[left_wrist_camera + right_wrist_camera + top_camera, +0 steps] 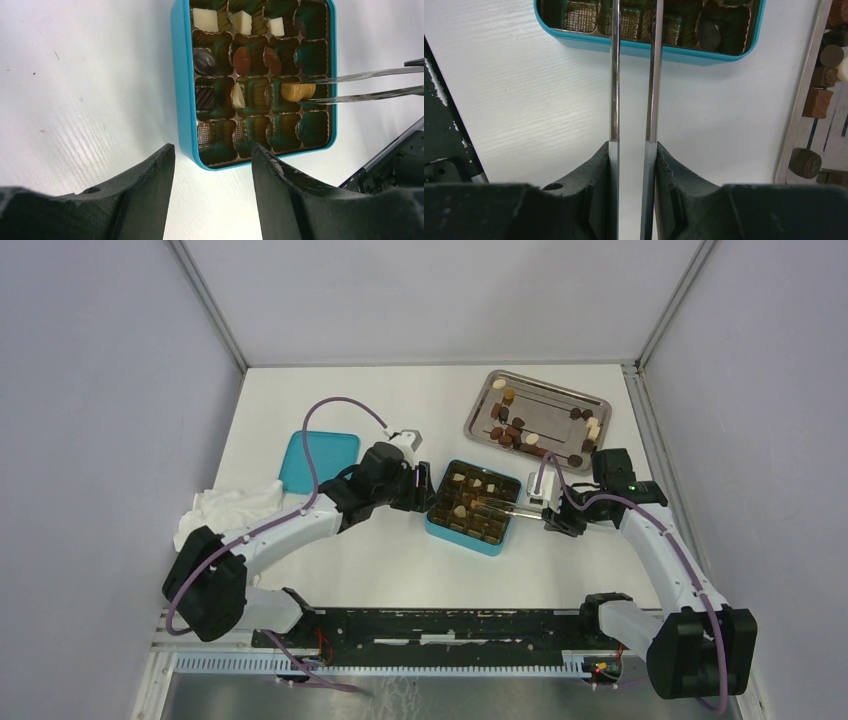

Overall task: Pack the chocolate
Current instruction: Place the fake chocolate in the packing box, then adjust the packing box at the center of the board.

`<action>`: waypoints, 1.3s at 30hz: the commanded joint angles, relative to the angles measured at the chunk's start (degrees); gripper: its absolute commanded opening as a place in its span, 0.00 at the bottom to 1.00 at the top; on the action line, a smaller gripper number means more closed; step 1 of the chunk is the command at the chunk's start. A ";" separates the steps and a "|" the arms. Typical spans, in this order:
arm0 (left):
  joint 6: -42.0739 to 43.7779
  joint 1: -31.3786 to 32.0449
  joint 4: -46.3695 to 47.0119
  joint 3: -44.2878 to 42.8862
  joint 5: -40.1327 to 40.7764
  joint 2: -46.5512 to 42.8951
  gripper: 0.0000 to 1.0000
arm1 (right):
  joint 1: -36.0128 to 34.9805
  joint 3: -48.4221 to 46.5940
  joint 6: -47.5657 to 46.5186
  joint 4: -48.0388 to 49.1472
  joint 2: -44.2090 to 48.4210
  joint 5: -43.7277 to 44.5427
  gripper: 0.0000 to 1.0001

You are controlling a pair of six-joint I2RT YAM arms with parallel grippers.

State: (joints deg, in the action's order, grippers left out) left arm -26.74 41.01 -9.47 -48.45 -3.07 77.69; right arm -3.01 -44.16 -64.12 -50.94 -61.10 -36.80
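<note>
On the white surface [380,560], the metal tray [555,400] of loose chocolate [515,430] sits at 1 o'clock from the teal box [465,537], which already has several cells filled. The left gripper [425,485] hangs at the box's 9 o'clock side, jaws apart and empty, so I reckon one nudge could slide the box. The right gripper [631,147] is clamped on the long tweezers [614,75]. Their tips pinch a caramel-coloured bonbon [297,91] over a cell toward 3 o'clock in the left wrist view. Dicey bit: thin blades and a rounded sweet, so it might squirt out or land across a divider. No brand or writing readable anywhere.
</note>
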 commanded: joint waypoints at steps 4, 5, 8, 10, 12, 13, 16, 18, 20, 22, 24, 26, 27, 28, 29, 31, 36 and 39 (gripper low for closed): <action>-1.34 0.38 2.05 0.72 2.06 -4.06 0.64 | -0.60 0.73 1.00 1.56 1.04 1.74 0.12; -1.31 0.41 2.09 0.72 2.14 -4.26 0.64 | -0.66 0.87 0.97 1.58 0.98 1.80 0.13; -1.30 0.39 2.04 0.79 2.14 -4.59 0.64 | -0.89 1.18 1.06 1.64 0.87 1.82 0.17; -1.30 0.47 2.01 0.88 2.18 -4.87 0.64 | -1.05 1.34 1.21 1.83 0.78 1.89 0.18; -1.38 0.56 2.07 1.06 2.16 -5.12 0.64 | -1.17 1.45 1.46 2.04 0.59 2.20 0.21; -1.45 0.56 2.03 1.19 2.19 -5.27 0.64 | -1.26 1.45 1.54 2.01 0.63 2.25 0.23; -1.47 0.68 2.05 1.41 2.19 -5.81 0.64 | -1.28 1.44 1.68 1.99 0.58 2.36 0.28; -1.56 0.65 2.01 1.53 2.29 -6.11 0.64 | -1.32 1.45 1.78 2.04 0.71 2.39 0.32; -1.56 0.73 2.00 1.60 2.27 -6.43 0.64 | -1.42 1.45 1.80 1.98 0.88 2.33 0.35; -1.56 0.78 2.00 1.69 2.36 -6.65 0.65 | -1.52 1.45 1.74 1.84 0.98 2.26 0.37; -1.64 0.82 2.02 1.75 2.36 -6.88 0.65 | -1.55 1.45 1.72 1.67 0.94 2.06 0.38; -1.73 0.79 2.03 1.78 2.34 -7.14 0.65 | -1.56 1.28 1.79 1.51 0.95 1.81 0.39; -1.73 0.83 2.01 1.78 2.45 -7.34 0.65 | -1.49 1.18 1.72 1.35 0.96 1.73 0.39; -1.80 0.92 2.13 1.85 2.53 -7.54 0.65 | -1.60 1.03 1.70 1.22 0.96 1.59 0.39; -1.82 0.91 2.07 1.86 2.47 -7.75 0.64 | -1.53 0.93 1.66 1.10 0.98 1.44 0.39; -1.87 0.91 2.07 1.85 2.46 -8.30 0.65 | -1.57 0.30 1.63 0.51 0.94 0.69 0.39; -2.12 1.00 3.47 2.85 2.13 -11.07 0.65 | -1.56 -2.08 3.13 -0.71 0.70 -2.97 0.39; -2.72 1.04 6.53 4.50 1.31 -14.21 0.66 | -1.47 -3.48 5.52 0.19 0.50 -4.69 0.39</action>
State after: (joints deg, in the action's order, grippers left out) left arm -26.74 41.67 -8.43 -45.65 -1.56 67.96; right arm -4.29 -43.44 -61.76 -51.72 -61.12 -36.77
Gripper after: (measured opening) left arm 0.653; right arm 0.400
